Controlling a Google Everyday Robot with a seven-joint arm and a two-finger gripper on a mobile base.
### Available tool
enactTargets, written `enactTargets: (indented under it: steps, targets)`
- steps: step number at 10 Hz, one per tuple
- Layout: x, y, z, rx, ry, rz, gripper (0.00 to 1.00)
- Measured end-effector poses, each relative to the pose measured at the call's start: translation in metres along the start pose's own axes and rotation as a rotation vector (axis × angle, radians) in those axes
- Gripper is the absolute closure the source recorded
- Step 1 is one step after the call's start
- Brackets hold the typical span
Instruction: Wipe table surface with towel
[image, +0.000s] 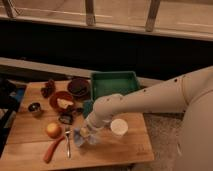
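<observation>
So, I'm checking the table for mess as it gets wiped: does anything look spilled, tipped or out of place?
Nothing stands out. The claw is down near the front of the table surface, shut on the bunched towel, between the fork and the upright white cup. No spill shows.

Legible text: none on any surface in view.
Gripper (86, 134): low over the table surface (125, 148), near its front edge, fingers closed on the towel (80, 141); no marking can be read on it.
White cup (119, 127): just beside the gripper, on the picture's right; no lettering can be read.
Green tray (114, 76): beyond the gripper, toward the table's far edge; no label can be read.
Arm shell (150, 102): rising up and away from the gripper; small dark dots, too small to read as signs.
</observation>
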Motion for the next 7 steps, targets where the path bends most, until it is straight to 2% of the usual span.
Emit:
enactTargets:
  steps: [2, 5, 7]
  targets:
    - [0.002, -0.006, 0.006, -0.002, 0.029, 0.026, 1.0]
    - [0.008, -0.026, 0.04, 0.001, 0.08, 0.065, 1.0]
    - [0.008, -0.033, 0.048, 0.007, 0.091, 0.077, 1.0]
